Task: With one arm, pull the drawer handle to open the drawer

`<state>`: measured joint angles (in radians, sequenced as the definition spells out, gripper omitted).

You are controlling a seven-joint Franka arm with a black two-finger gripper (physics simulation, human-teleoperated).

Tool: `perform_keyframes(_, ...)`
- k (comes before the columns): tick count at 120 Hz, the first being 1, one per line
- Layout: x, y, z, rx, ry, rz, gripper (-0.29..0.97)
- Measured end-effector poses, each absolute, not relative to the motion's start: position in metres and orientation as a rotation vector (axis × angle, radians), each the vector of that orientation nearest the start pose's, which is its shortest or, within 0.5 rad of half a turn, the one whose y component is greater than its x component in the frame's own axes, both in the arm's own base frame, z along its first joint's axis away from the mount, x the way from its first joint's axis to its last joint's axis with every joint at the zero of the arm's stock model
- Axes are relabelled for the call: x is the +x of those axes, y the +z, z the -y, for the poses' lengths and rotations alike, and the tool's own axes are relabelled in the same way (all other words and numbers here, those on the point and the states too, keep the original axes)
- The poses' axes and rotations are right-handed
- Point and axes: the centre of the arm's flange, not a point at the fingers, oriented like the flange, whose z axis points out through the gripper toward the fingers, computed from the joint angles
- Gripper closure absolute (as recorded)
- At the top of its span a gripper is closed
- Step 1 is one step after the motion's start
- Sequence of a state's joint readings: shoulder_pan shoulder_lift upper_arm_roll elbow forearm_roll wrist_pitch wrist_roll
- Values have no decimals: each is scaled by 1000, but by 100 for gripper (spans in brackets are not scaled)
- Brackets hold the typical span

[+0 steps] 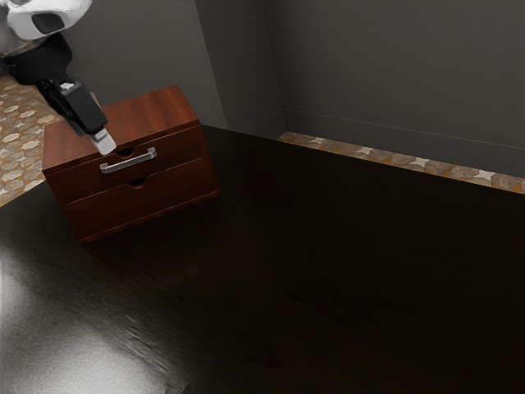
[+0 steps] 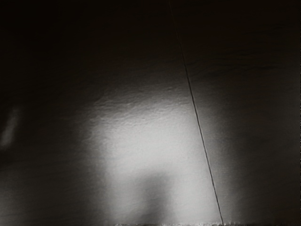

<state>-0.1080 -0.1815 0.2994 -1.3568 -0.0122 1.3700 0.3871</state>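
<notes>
Drawer handle [image 1: 128, 161]: slim brushed-metal bar on reddish wood drawer [image 1: 176, 148].
My gripper [image 1: 104, 144]: black, pale-tipped, at the bar's end; grip I cannot tell.

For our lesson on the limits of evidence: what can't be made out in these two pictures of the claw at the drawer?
1. Whether the claw touches the handle: exterior view, too small where they meet.
2. Upper part of the arm: cut off by the exterior view's upper left edge.
3. Grain of the table: wrist view, washed out by glare.
</notes>
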Motion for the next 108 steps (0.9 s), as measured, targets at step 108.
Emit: perform_keyframes(108,399,667,-130,-2964,-28,-449,0)
